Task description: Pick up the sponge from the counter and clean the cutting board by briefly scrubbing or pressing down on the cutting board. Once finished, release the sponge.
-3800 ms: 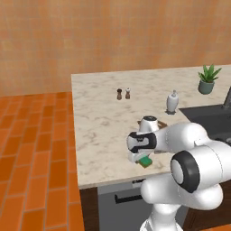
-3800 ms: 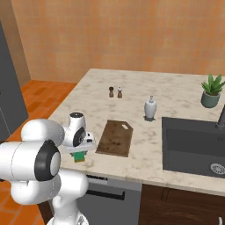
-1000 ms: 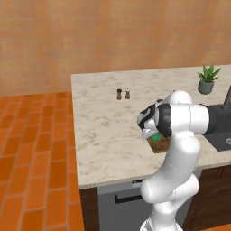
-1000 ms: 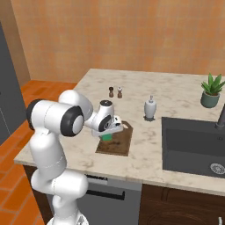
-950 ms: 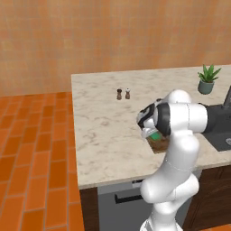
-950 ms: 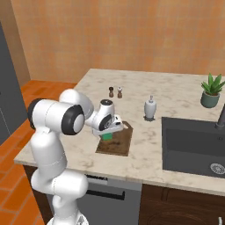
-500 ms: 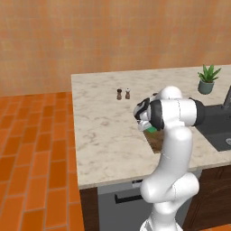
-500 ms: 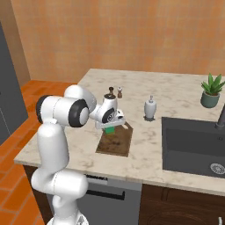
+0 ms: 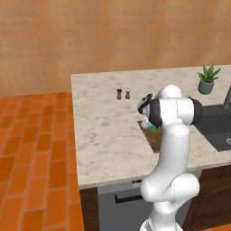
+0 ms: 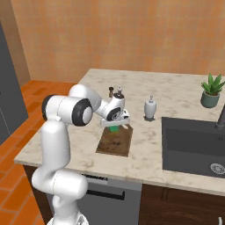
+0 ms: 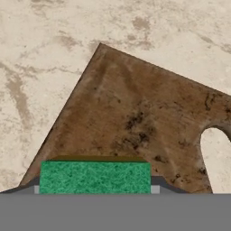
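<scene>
My gripper is clenched on the sponge, its green face showing between my 2 fingertips, and holds it over the far end of the cutting board. The cutting board lies flat on the counter, its slot near the sponge.

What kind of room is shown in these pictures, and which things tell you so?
Most likely a kitchen, rendered in simulation. A marbled stone counter holds a dark sink basin, a wooden cutting board and small salt and pepper shakers. The floor is orange tile.
</scene>
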